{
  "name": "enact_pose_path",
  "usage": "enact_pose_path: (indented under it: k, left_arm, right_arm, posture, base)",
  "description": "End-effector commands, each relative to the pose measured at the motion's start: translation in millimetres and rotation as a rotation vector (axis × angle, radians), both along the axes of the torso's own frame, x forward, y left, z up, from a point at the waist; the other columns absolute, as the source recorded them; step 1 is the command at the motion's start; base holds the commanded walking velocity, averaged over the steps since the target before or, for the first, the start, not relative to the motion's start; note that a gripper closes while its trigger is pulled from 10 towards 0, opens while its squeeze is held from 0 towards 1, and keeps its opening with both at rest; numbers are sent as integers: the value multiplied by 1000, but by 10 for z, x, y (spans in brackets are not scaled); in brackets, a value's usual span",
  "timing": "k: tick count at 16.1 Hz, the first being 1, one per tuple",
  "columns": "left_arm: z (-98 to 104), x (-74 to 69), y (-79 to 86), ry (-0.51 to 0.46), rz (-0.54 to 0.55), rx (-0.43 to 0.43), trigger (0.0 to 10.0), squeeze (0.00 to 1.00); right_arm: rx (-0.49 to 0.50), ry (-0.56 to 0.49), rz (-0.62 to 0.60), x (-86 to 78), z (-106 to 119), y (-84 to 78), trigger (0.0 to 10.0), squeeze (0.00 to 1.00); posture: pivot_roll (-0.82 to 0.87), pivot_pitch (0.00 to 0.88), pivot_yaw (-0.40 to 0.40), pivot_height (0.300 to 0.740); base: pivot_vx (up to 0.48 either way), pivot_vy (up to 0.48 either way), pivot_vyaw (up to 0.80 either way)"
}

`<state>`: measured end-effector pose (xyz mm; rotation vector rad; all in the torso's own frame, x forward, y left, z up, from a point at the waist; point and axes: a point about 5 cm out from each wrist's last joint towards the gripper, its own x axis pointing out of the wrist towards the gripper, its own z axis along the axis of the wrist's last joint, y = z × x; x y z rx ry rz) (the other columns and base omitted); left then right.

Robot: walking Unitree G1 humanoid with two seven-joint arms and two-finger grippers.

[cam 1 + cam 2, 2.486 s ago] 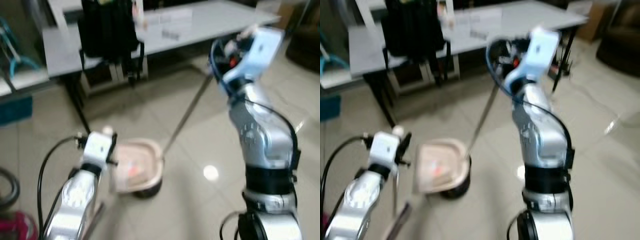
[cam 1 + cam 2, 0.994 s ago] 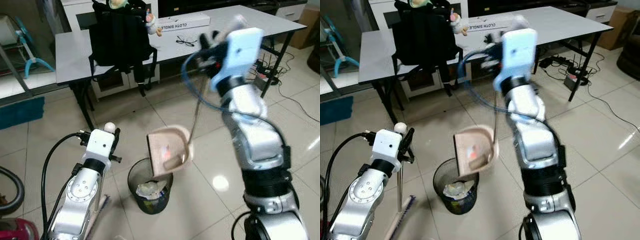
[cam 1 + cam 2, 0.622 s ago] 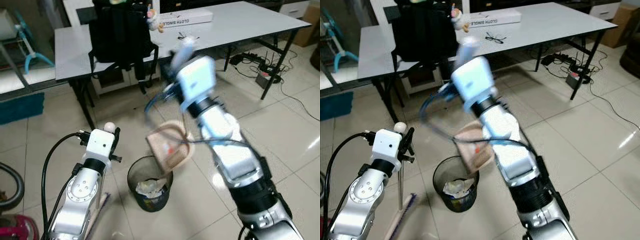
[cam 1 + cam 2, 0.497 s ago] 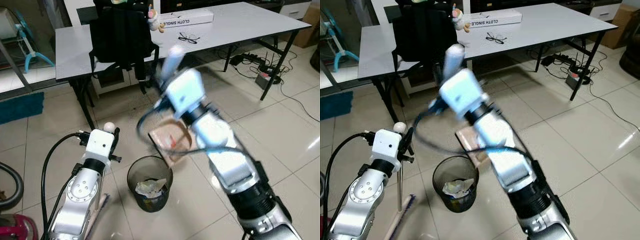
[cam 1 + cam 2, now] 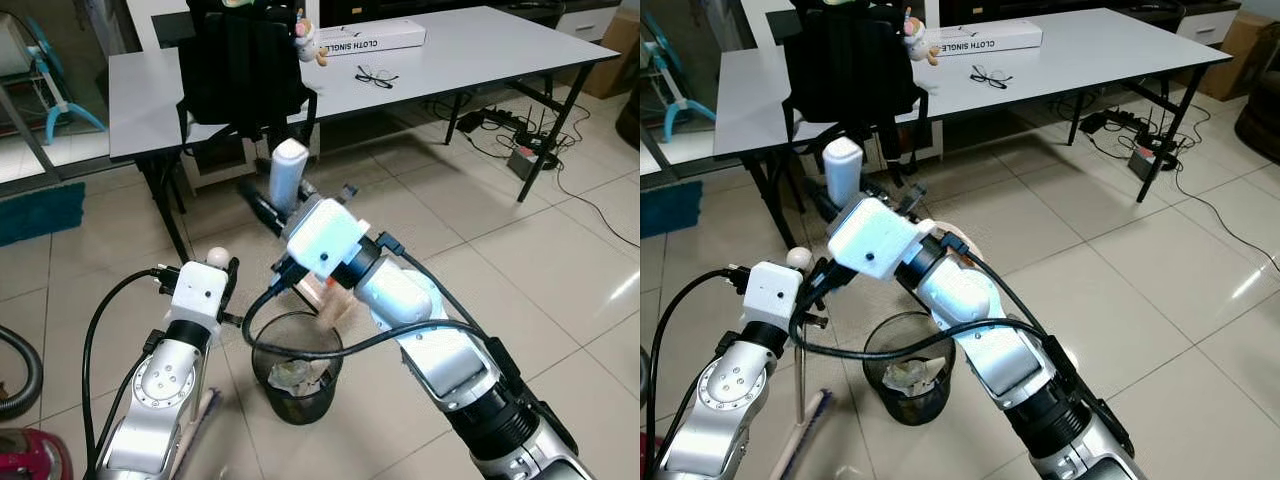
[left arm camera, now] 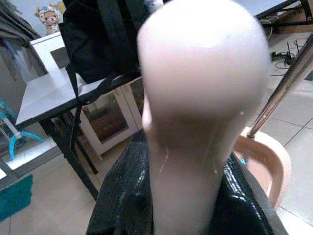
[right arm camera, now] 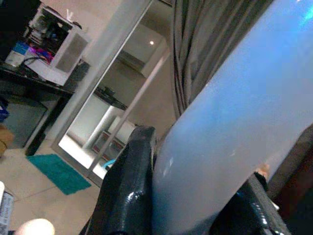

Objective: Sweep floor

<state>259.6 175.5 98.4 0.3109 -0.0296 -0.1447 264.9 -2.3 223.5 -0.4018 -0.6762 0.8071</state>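
Two arms work over a black mesh bin (image 5: 296,368) standing on the tiled floor (image 5: 560,260) in front of a grey table (image 5: 470,40). The right tool (image 7: 146,196) is clamped on the pale grip at the top of the dustpan handle (image 5: 288,172), its black fingers (image 7: 128,188) closed against it in the right wrist view. The right arm reaches across the robot's front, so that grip points up and away toward the table while the pink dustpan (image 5: 333,302) hangs tipped at the far rim of the bin, partly hidden behind the arm. Crumpled waste lies inside the bin, directly below the pan's low edge; that drop line is what the emptying turns on, and it looks well placed.

The left tool (image 6: 183,205) is closed around the rounded top of the broom handle (image 6: 203,83), which stands close to upright on the robot's left. Its brush end (image 5: 810,425) rests on the floor just beside the bin. A black backpack (image 5: 240,60) sits on the table, with glasses (image 5: 375,75) and a long white box (image 5: 370,36) nearby. The right arm is the nearer one to the bin; judged from this, the sweepings are being tipped out.
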Motion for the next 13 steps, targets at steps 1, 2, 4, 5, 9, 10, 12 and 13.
enact_pose_path:
  k: [1, 2, 4, 5, 9, 10, 12, 13]
  left_arm:
    - [52, 21, 18, -31, 5, 26, 10000, 0]
    - [47, 23, 18, -30, 4, 26, 10000, 0]
    - [45, 26, 16, -29, 2, 25, 10000, 0]
    - [43, 27, 14, -29, 2, 25, 10000, 0]
    - [-11, 23, -17, 13, -26, 24, 10000, 0]
    - [-70, 19, -52, 68, -84, 23, 10000, 0]
    - [-151, -8, -114, 162, -203, 10, 10000, 0]
    - [-166, -21, -126, 181, -232, 10, 10000, 0]
  right_arm:
    - [9, -80, 25, -59, 112, 16, 10000, 0]
    - [23, -70, 26, -58, 111, 11, 10000, 0]
    - [29, -68, 26, -49, 121, 4, 10000, 0]
    - [22, -78, 22, -46, 125, 1, 10000, 0]
    - [104, -98, -299, 245, 264, -330, 10000, 0]
    - [93, -50, -427, 382, 246, -502, 10000, 0]
    - [101, 63, -642, 544, 124, -861, 10000, 0]
    - [123, 95, -693, 564, 88, -962, 10000, 0]
  posture:
    - [-27, 0, 35, 740]
    - [-28, 0, 35, 740]
    - [-29, 0, 34, 740]
    - [-29, 0, 34, 740]
    - [-27, 0, 31, 740]
    - [-34, 0, 33, 740]
    - [-42, 0, 39, 740]
    - [-42, 0, 39, 740]
  base:
    - [0, 0, 0]
    - [0, 0, 0]
    - [0, 0, 0]
    - [0, 0, 0]
    - [0, 0, 0]
    - [0, 0, 0]
    - [0, 0, 0]
    - [0, 0, -800]
